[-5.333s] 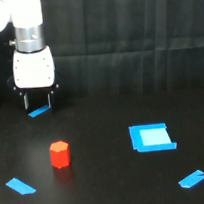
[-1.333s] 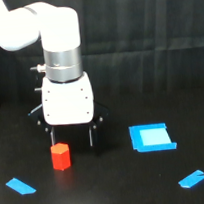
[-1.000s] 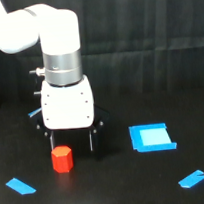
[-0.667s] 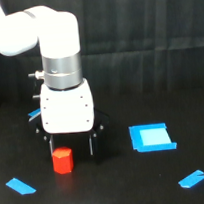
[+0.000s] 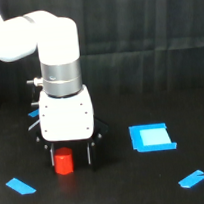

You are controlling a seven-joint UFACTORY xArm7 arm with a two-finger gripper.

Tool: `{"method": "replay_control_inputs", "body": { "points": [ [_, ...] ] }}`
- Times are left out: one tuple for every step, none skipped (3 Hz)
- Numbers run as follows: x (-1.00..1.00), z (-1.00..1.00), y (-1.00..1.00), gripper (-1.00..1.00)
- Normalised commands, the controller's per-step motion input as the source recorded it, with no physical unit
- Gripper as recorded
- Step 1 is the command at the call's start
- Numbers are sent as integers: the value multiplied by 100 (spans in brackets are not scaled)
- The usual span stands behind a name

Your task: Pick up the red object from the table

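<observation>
Only one view is supplied, the exterior view, so no overlap with a second camera can be stated. The scene is seen from a fixed point off the arm, slightly above table height and angled down across the table [image 5: 147,186] toward a dark backdrop behind it. The xArm6 arm [image 5: 56,59] is seen close up and fills much of the exterior view's left half; its upper part is cut off by the top and left edges. With the arm's white housing [image 5: 66,118] as landmark, the blue square [image 5: 152,137] is framed toward the exterior view's right of it. The camera's true position is not established.
</observation>
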Motion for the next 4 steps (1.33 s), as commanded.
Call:
{"method": "replay_control_inputs", "body": {
  "points": [
    [0,-25,6,-100],
    [4,-15,-1,-100],
    [5,-12,7,-97],
    [8,-5,0,-98]
  ]
}}
